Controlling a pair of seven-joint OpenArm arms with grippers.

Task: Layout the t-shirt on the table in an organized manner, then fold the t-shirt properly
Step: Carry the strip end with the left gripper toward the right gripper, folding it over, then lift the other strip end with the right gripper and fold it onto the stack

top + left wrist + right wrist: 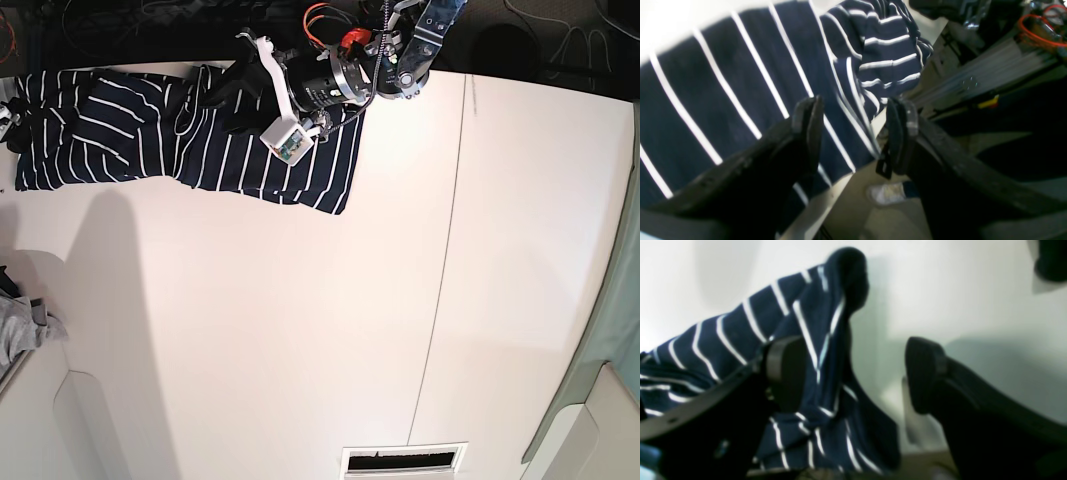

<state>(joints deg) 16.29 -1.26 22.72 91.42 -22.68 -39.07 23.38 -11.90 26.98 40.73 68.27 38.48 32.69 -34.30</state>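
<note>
Tabletop (300,330): white and wide, with a thin dark seam running from the far edge to the near edge, right of centre.

Shirt (250,155): navy with thin white stripes, lying along the far edge of the tabletop, from the left edge to just past the middle of the base view. It is spread roughly flat under the left arm; its left part is bunched and creased. In the left wrist view the cloth reaches the tabletop's edge, and a sleeve or fold hangs rumpled there.

Left arm (330,80): reaches in from the far side and lies over the shirt's right part. Left gripper (853,133): jaws apart, poised above the striped cloth near the tabletop edge; nothing sits between them. Whether either tip touches the cloth cannot be told.

Right gripper (853,373): jaws wide apart. Shirt cloth lies on the tabletop below one jaw; the other jaw stands clear, over bare tabletop. The cloth is not clamped.

Grey cloth (18,328): small, at the left edge of the base view, well apart from the shirt.
</note>
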